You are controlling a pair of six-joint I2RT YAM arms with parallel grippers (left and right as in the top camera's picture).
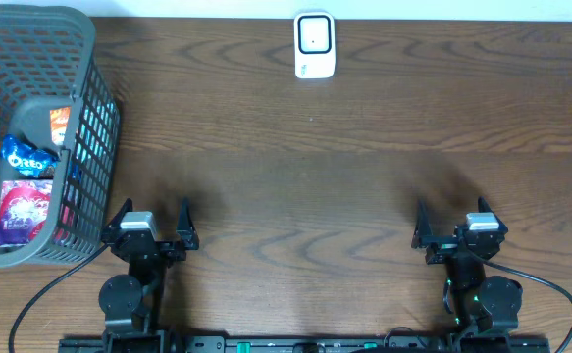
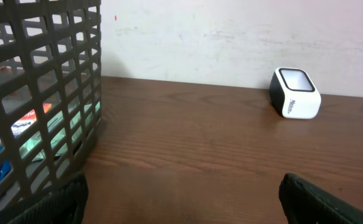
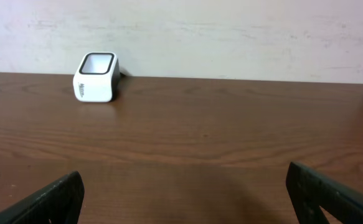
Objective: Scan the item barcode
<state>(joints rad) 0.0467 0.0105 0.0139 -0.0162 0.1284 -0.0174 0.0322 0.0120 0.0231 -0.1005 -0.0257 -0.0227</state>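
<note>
Nearest, left hand (image 1: 155, 208) and right hand (image 1: 451, 208) hang released, empty; snack packets (image 1: 28, 154) lie in the basket (image 1: 99, 118), scanner (image 1: 314, 45) untouched on the desk (image 1: 315, 176); scanning seems not yet begun.

only "oreo" can be read, on the blue packet (image 1: 26, 155) in the basket (image 1: 97, 118).

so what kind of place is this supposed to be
Probably a mock shop checkout on a robot test bench: a white barcode scanner stands at the far edge of the wooden table, and a grey mesh basket at the left holds packaged snacks, an Oreo pack among them.
</note>
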